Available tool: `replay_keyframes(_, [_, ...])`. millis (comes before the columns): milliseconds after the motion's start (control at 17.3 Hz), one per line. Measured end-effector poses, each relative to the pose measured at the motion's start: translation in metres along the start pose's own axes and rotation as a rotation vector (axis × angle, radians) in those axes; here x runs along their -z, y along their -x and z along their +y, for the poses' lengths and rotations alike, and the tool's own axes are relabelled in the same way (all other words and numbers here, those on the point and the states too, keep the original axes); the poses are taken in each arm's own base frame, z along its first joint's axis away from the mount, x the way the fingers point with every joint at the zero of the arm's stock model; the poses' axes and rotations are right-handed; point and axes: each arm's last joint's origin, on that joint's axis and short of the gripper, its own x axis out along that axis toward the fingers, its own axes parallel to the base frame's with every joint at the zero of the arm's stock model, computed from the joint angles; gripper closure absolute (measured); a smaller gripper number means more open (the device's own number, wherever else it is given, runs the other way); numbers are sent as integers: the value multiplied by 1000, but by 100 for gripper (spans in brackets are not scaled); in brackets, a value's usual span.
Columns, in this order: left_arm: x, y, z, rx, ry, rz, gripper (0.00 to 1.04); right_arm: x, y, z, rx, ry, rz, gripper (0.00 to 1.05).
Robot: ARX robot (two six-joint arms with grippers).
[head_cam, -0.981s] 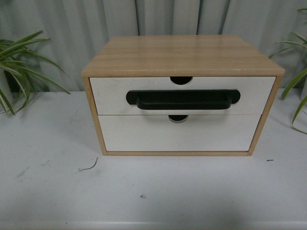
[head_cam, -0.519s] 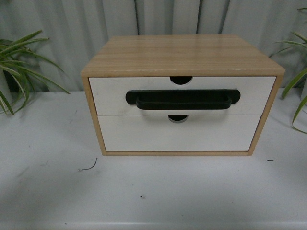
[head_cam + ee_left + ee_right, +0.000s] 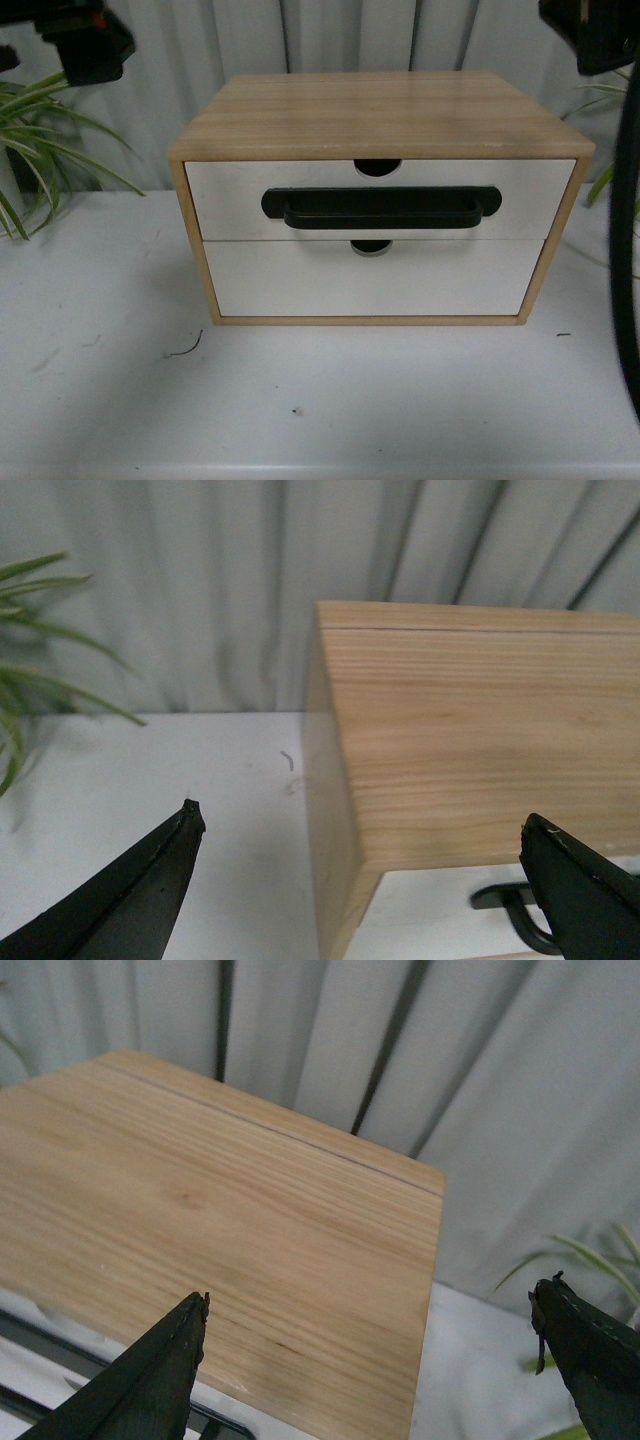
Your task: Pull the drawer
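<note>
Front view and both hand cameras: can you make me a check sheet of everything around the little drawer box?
Surface: white table, scuffed.
Job's things: top drawer looks shut; black bar handle untouched.
Clutter: small dark scrap on the table.
Hands: left hand open, above the left front corner of the cabinet; right hand open, above its top.
Cables: what looks like a black cable at the right edge.
Surroundings: grey curtain; leafy plants on both sides.
</note>
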Motion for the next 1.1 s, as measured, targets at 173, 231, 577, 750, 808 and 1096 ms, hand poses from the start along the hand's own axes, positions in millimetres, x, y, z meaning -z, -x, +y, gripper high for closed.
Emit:
replay_keyframes(173, [-15,-10,-24,201,-179,36,7,1,-4,2,-83,249,-48,6])
replay_keyframes(231, [-17,-13,-38,305,-300,83,7,1,-3,3,-132,417,-82,6])
replay_keyframes(577, [-10,-26,-95,630,-797,301,7,41,4,-10,-489,1147,-24,6])
replay_keyframes(750, [7,-40,-118,716,-968,396,7,53,2,-10,-596,1255,1,6])
replay_keyframes(808, [9,-47,-121,715,-982,407,7,58,-2,-9,-618,1257,24,6])
replay_keyframes(1096, [17,-66,-130,722,-999,425,7,71,-20,2,-672,1260,65,6])
